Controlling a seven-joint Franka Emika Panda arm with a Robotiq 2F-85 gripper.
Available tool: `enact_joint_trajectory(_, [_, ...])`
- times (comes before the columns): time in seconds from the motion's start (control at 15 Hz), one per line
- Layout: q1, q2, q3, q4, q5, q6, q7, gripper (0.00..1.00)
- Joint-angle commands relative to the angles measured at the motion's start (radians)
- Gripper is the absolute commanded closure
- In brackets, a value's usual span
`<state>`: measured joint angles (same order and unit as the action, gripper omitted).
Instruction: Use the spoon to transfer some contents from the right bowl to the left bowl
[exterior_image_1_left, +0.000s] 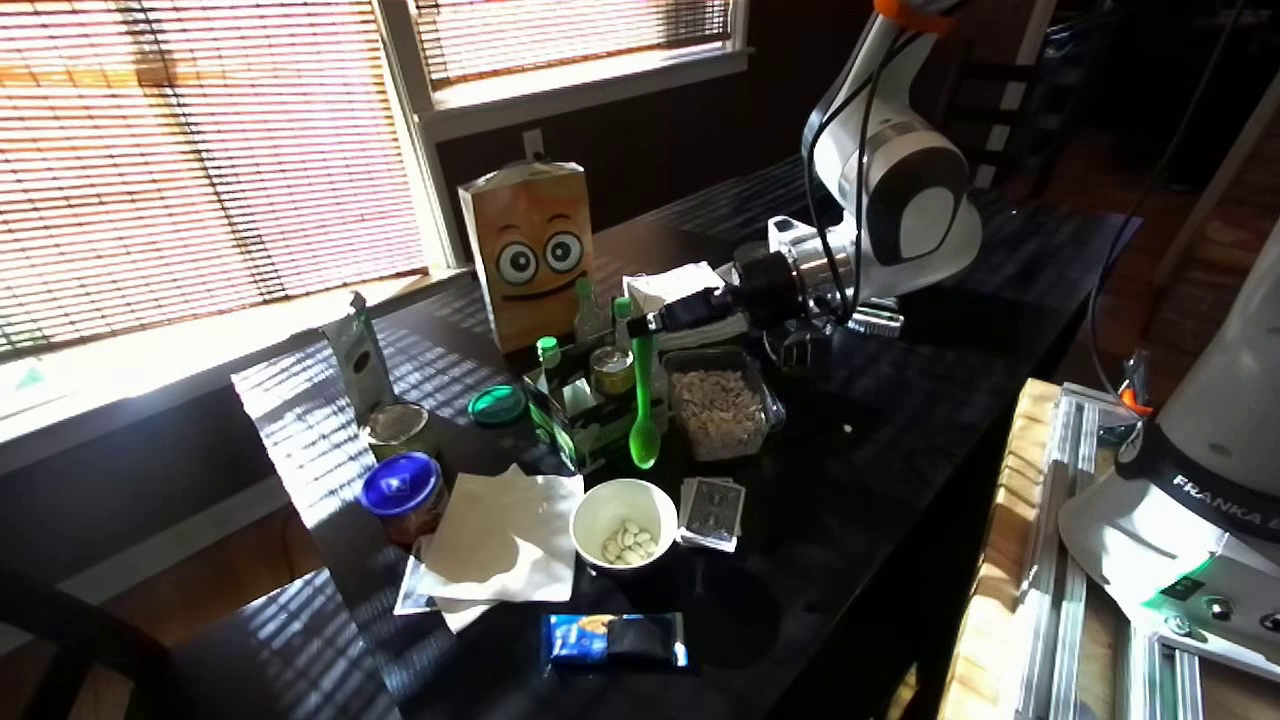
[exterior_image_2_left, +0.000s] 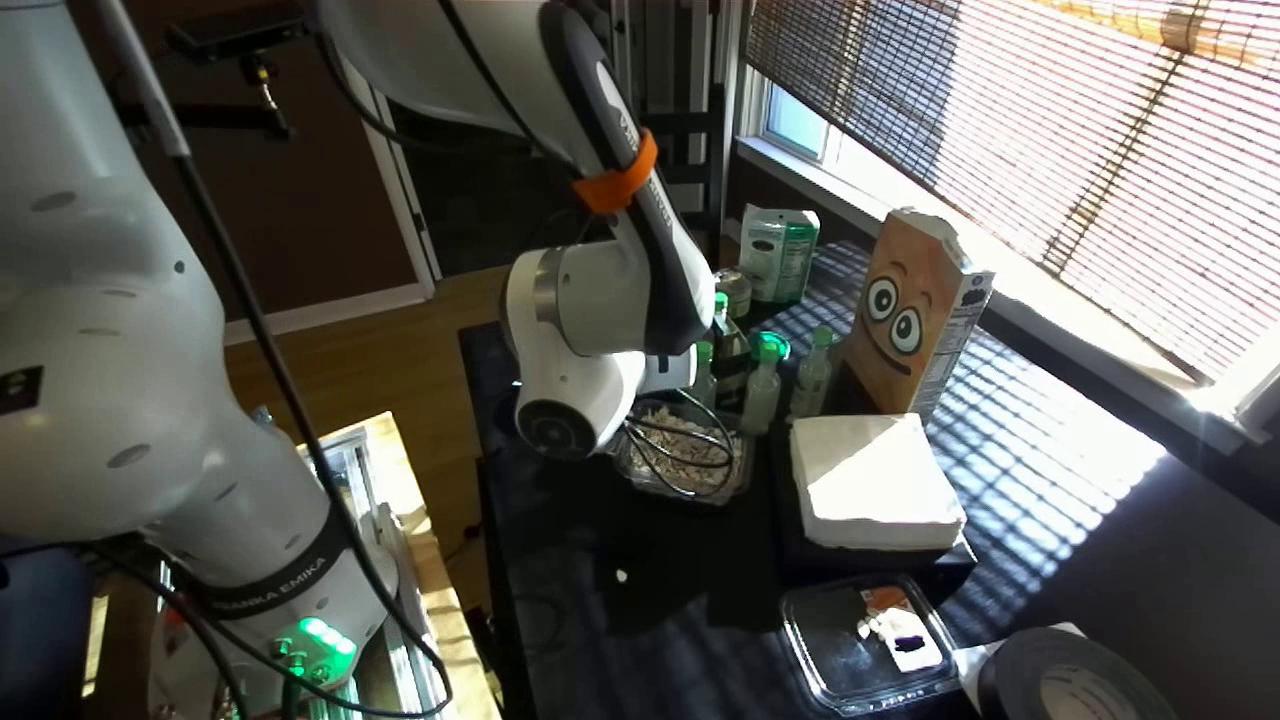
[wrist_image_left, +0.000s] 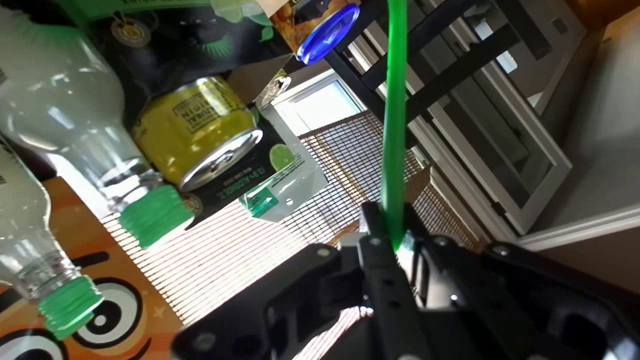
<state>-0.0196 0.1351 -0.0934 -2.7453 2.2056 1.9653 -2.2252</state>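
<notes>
A green spoon (exterior_image_1_left: 643, 400) hangs steeply downward from my gripper (exterior_image_1_left: 646, 323), its scoop lowest and apparently bare. In the wrist view the gripper (wrist_image_left: 392, 215) is shut on the handle of the spoon (wrist_image_left: 395, 105). The right bowl, a clear squarish container (exterior_image_1_left: 712, 360) with tan crumbly contents, appears just right of the spoon in that exterior view. Lower and further left there stands the left bowl, a round white bowl (exterior_image_1_left: 620, 500) holding several pale pieces. Cables partly cover the clear container (exterior_image_2_left: 742, 464) in an exterior view; the arm hides gripper, spoon and white bowl there.
A carton (exterior_image_1_left: 595, 438) with green-capped bottles stands close behind the spoon. Playing cards (exterior_image_1_left: 712, 512) lie beside the white bowl, a blue packet (exterior_image_1_left: 578, 640) in front. A face-printed box (exterior_image_1_left: 530, 265), napkin stack (exterior_image_2_left: 875, 480) and clear tray (exterior_image_2_left: 840, 650) are also on the table.
</notes>
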Motion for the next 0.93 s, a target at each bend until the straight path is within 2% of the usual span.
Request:
enact_joint_trajectory(0.0, [-0.076, -0.007, -0.065, 0.002, -0.083, -0.052, 0.119, 0.97])
enact_joint_trajectory(0.2, [-0.127, -0.020, -0.123, -0.005, -0.076, -0.031, 0.103, 0.97])
enact_joint_trajectory(0.4, [-0.151, -0.007, -0.156, 0.004, -0.090, 0.019, 0.077, 0.97])
enact_joint_trajectory(0.87, [-0.125, 0.004, -0.134, 0.002, -0.026, 0.100, 0.001, 0.97])
